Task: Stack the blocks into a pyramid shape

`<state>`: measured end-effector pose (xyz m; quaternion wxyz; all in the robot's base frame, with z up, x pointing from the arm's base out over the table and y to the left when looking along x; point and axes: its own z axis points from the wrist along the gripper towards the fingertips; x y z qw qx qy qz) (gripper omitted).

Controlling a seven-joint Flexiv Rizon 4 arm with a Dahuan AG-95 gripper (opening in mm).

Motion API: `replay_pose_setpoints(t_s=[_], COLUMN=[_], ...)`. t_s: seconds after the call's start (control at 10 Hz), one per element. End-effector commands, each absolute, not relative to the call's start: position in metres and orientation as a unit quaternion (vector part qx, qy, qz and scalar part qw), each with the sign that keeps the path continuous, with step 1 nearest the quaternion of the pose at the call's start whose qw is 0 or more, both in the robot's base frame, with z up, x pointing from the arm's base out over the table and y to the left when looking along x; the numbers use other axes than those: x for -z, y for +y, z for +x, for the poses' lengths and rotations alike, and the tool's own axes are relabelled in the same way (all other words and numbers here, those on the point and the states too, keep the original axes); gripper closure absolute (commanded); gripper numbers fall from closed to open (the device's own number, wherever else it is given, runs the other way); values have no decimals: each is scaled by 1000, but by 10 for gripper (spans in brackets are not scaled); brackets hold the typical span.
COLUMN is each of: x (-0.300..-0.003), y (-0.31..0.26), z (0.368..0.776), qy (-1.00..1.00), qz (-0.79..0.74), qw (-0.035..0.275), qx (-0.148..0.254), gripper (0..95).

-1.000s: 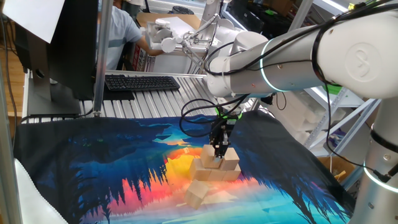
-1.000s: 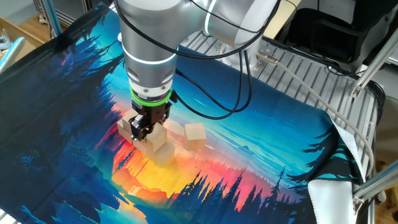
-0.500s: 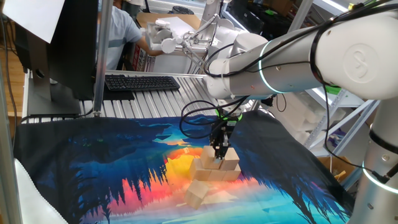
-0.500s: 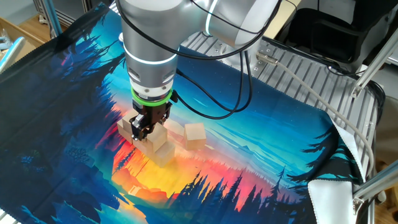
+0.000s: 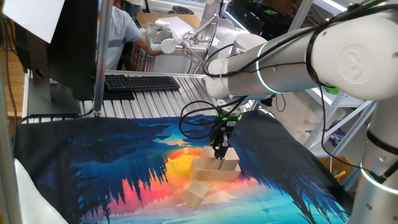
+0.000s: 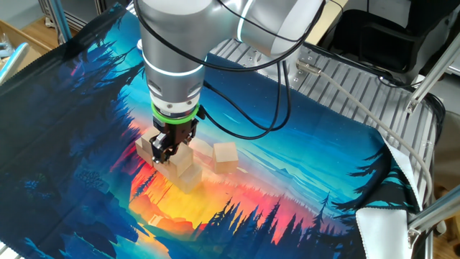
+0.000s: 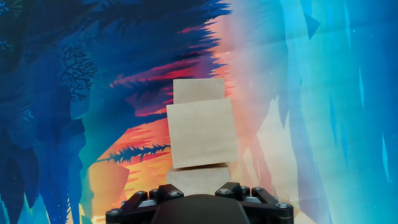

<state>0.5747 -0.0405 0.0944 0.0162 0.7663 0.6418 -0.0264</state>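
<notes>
A: Where is the claw [image 6: 167,152]?

B: It points straight down over the blocks [image 5: 214,169], its tip at the top of the pile. From one fixed view it stands at about 12 o'clock of the cluster.

A: Apart, or clamped on something?

B: I cannot tell. The black fingers [image 5: 218,149] sit close around the upper block [image 7: 201,132], but no view shows whether they press its sides. In the hand view that block shows at the bottom edge, between the fingers, just past the claw's base.

A: And the rest of the blocks?

B: In the hand view a second one [image 7: 198,91] fills the middle, square-on, and a third peeks out at 12 o'clock of it, lower down. From the other fixed view, one block [image 6: 147,147] lies at 9 o'clock of the claw, one [image 6: 225,156] at 3 o'clock, and one [image 6: 185,176] at 5 o'clock, all near each other. In one fixed view a lone block [image 5: 198,193] lies at 7 o'clock of the pile, a little apart.

A: What are they on?

B: A cloth [image 6: 302,180] printed with a forest sunset, spread over the table [image 5: 158,99]. A keyboard [image 5: 142,82] lies at the far edge.
</notes>
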Motion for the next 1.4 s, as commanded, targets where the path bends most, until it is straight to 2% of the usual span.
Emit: replay_pose_setpoints(t_s=[0.1, 0.2, 0.3, 0.4, 0.5, 0.6, 0.7, 0.8, 1.4], x=[-94, -94, -94, -94, -94, -94, -95, -99, -131], y=[-40, -40, -40, -40, -40, -40, -39, -35, -6], z=[574, 574, 574, 574, 574, 575, 575, 574, 569], qy=[640, 640, 639, 639, 640, 639, 640, 643, 720], qz=[767, 768, 768, 768, 768, 768, 768, 765, 694], qw=[16, 16, 16, 17, 17, 17, 17, 16, 10], qx=[26, 26, 26, 26, 25, 25, 25, 24, 22], gripper=[570, 380, 380, 190, 190, 0, 0, 190, 190])
